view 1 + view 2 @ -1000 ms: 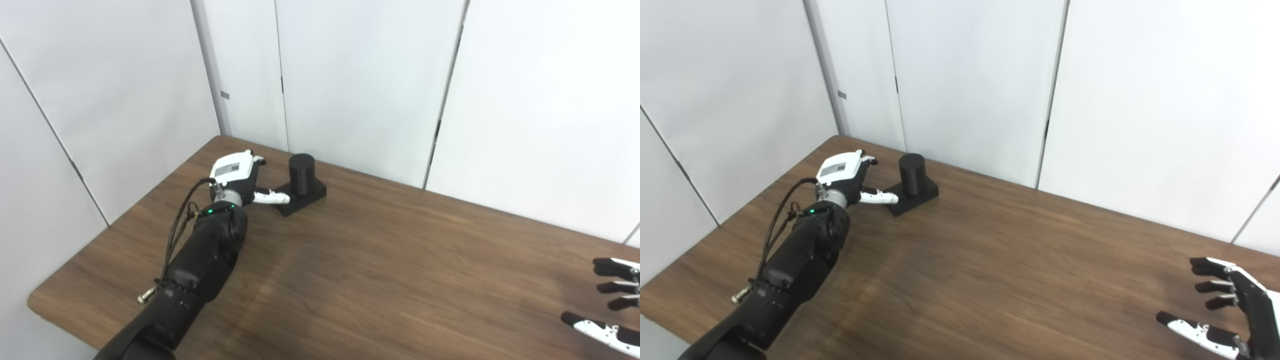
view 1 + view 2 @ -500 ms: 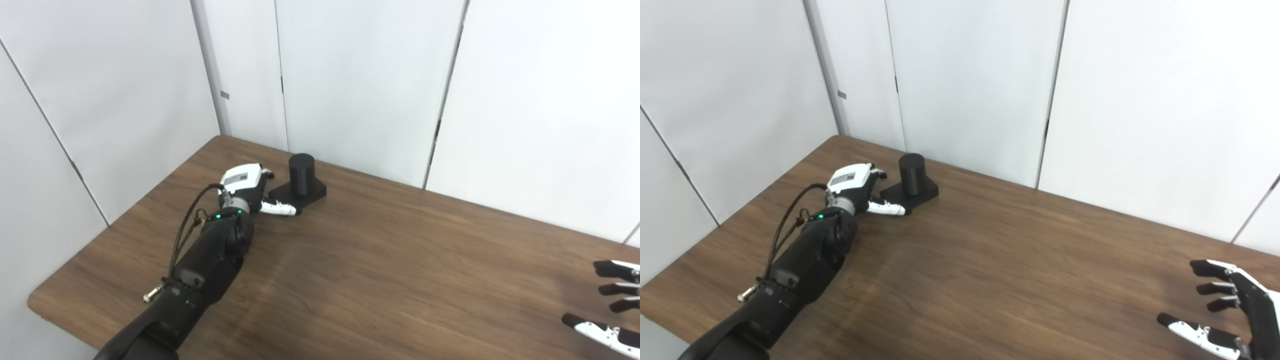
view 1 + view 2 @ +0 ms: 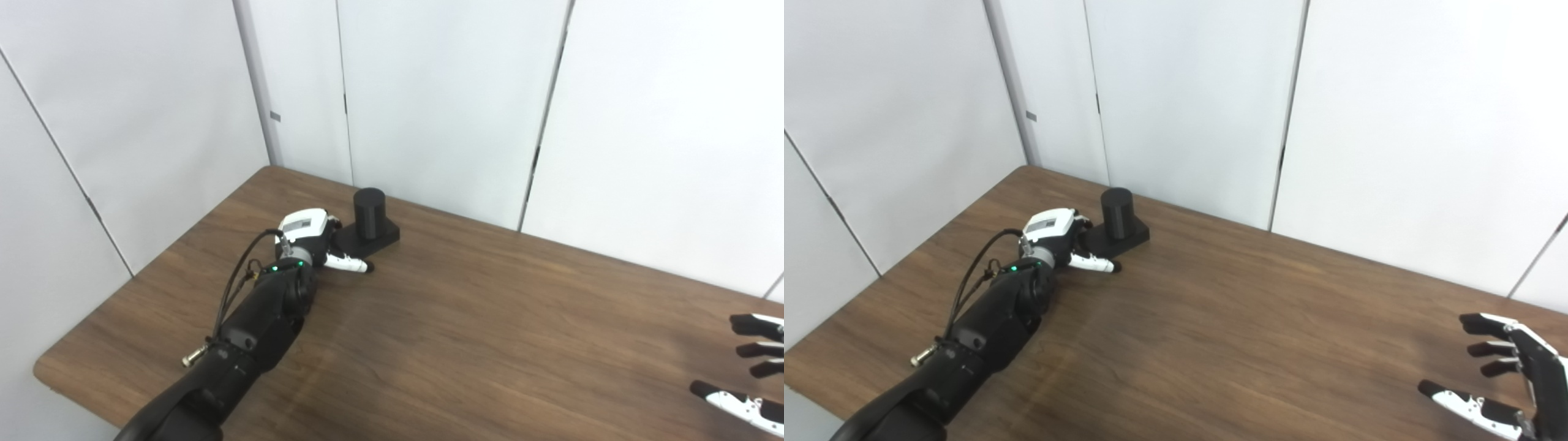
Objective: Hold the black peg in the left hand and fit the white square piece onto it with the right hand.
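Black peg (image 3: 370, 212) stands upright on its square black base (image 3: 366, 236), near the far left corner of the walnut-grain table (image 3: 478, 324). It's my landmark for everything below.

My left hand (image 3: 309, 233) has dropped and slid in over the last second. It was raised above the table on the peg's left with the thumb over the base's near-left corner; now it sits low, pressed against the base's left edge, thumb (image 3: 347, 264) lying along the base's near side. Fingers are hidden behind the palm on the far side, so I cannot tell whether they touch the peg or have begun to curl. The peg and base have not shifted. My judgement: this is the last of the approach, grasp not yet made.

My right hand (image 3: 1513, 380) waits far to the peg's right, at the table's near right end, fingers spread, holding nothing. It has barely moved.

White square piece: not in either view. I cannot say where it lies.

What this means: the left side of the job is close to a hold. Next I would need to close around the peg or base and lift it steady. The right hand's part cannot begin until the piece is found.
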Robot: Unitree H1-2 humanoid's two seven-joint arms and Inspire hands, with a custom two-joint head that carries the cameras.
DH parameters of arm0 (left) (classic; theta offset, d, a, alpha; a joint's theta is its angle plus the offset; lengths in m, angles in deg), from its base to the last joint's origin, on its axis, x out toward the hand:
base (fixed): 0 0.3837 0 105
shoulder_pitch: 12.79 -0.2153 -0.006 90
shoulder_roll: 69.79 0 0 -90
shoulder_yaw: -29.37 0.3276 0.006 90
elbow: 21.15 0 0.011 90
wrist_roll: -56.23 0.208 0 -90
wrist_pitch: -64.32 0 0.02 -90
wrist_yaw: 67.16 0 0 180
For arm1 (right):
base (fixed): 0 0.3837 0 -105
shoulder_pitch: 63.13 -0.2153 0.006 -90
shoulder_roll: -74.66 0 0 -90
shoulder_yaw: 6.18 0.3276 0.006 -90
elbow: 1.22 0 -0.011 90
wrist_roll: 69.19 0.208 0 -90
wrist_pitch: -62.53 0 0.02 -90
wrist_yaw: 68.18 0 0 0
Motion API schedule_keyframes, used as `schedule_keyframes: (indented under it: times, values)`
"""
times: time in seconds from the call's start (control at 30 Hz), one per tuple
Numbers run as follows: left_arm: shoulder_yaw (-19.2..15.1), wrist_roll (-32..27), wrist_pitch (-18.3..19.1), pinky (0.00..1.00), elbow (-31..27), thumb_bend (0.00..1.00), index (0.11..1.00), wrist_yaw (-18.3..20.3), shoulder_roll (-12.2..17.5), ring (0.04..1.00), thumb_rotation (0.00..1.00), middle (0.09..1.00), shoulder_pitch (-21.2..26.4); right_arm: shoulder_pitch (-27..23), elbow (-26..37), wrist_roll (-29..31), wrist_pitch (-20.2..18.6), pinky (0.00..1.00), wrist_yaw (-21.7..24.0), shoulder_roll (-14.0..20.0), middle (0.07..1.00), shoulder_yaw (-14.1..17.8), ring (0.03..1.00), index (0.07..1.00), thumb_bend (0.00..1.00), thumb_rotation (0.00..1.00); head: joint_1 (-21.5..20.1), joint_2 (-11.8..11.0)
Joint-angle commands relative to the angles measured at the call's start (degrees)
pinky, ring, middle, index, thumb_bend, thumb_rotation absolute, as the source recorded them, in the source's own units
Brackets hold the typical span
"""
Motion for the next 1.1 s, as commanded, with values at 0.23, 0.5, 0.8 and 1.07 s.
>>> schedule_keyframes:
  times: [0.23, 0.5, 0.8, 1.07]
  values:
    - [1.6, 0.3, 0.1, 0.99, 3.7, 1.00, 0.847, -1.9, 2.3, 1.000, 0.56, 1.000, 5.7, -1.0, 4.1, 0.2, -1.0, 0.49, 0.7, 0.2, 0.681, 0.2, 0.611, 0.669, 0.71, 0.00, -0.6, 0.5]
    - [3.1, -0.6, -0.4, 0.95, 7.5, 1.00, 0.865, -1.8, 3.1, 1.000, 0.56, 1.000, 8.4, -0.6, 6.0, -0.5, -2.8, 0.49, 1.3, -0.2, 0.687, 0.2, 0.611, 0.676, 0.70, 0.00, -1.1, 1.0]
    - [5.3, -1.9, -1.6, 0.92, 9.5, 1.00, 0.840, -2.3, 3.3, 1.000, 0.57, 1.000, 10.2, -0.4, 7.4, -0.4, -4.3, 0.51, 1.7, -0.4, 0.693, 0.4, 0.615, 0.680, 0.69, 0.00, -1.3, 1.6]
    - [9.6, -2.4, -4.0, 0.81, 7.6, 0.85, 0.589, 3.8, 5.6, 0.985, 0.29, 0.919, 9.9, -0.6, 7.8, 0.3, -5.0, 0.51, 2.0, -0.4, 0.701, 0.4, 0.632, 0.689, 0.65, 0.00, -1.3, 1.9]
